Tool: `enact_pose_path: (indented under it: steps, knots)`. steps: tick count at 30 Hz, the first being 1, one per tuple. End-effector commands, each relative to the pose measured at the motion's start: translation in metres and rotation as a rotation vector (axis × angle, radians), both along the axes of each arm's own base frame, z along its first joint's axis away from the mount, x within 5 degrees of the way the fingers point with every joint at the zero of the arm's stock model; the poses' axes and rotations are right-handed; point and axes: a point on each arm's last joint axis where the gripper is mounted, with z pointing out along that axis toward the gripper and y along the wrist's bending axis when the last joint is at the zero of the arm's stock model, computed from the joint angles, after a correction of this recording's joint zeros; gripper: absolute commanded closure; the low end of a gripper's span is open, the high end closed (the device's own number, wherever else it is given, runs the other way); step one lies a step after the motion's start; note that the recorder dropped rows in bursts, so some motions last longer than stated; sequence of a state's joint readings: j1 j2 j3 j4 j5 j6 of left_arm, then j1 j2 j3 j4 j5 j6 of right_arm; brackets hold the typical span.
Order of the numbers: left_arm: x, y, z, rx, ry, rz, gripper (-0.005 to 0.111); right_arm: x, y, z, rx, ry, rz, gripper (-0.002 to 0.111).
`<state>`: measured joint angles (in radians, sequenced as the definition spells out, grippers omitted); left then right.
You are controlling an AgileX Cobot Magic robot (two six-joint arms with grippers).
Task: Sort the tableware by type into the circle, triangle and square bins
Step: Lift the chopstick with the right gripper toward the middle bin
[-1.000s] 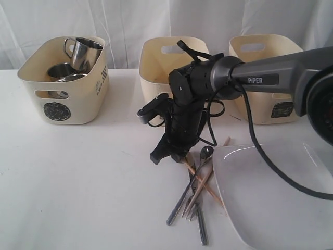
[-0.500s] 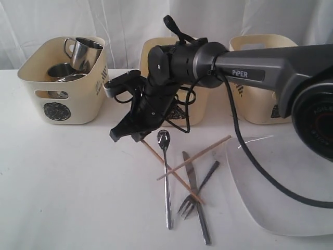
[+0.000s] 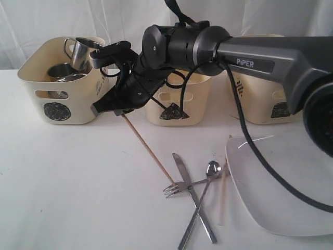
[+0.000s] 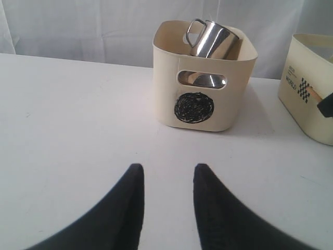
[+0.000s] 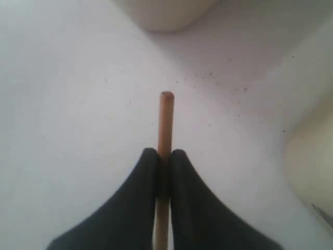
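My right gripper [image 3: 112, 108] reaches across in front of the circle bin [image 3: 57, 88] and is shut on a wooden chopstick [image 3: 148, 148], which slants down to the table. In the right wrist view the chopstick's end [image 5: 166, 112] pokes out past the gripper [image 5: 164, 152]. The knife [image 3: 193, 200], fork [image 3: 176, 187], spoon [image 3: 210, 171] and a second chopstick [image 3: 223, 195] lie crossed beside the white plate [image 3: 283, 187]. Steel mugs [image 3: 83, 52] stand in the circle bin [image 4: 203, 104]. My left gripper [image 4: 165, 172] is open over bare table.
The triangle bin [image 3: 179, 101] stands in the middle behind the right arm, and the square bin [image 3: 268, 101] at the back right. A white curtain hangs behind the bins. The right arm's cable [image 3: 250, 151] hangs over the plate.
My right gripper has risen from the cutlery pile and swung left toward the circle bin with one chopstick in it. The cutlery left on the table lies differently.
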<state>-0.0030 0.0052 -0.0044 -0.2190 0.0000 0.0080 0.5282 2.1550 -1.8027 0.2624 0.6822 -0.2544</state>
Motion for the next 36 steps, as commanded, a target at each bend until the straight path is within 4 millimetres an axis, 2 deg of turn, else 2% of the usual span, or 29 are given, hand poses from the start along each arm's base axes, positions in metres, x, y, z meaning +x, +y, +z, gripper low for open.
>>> enact_pose_path:
  steps: [1, 10, 20, 30, 36]
  knots:
    - [0.0, 0.0, -0.001, -0.013, 0.0, 0.003, 0.069, 0.0, -0.001, 0.015, 0.022, -0.048, 0.001, 0.108]
    - [0.0, 0.0, -0.001, -0.013, 0.0, 0.003, 0.069, -0.005, -0.005, 0.059, 0.092, -0.18, -0.016, 0.108]
    - [0.0, 0.0, -0.001, -0.013, 0.0, 0.003, 0.069, -0.008, -0.015, 0.115, 0.151, -0.465, -0.04, 0.108]
    - [0.0, 0.0, -0.001, -0.013, 0.0, 0.003, 0.069, -0.009, -0.019, 0.139, 0.207, -0.616, -0.064, 0.108]
    - [0.0, 0.0, -0.001, -0.013, 0.0, 0.003, 0.069, -0.013, -0.023, 0.137, 0.208, -0.668, -0.067, 0.108]
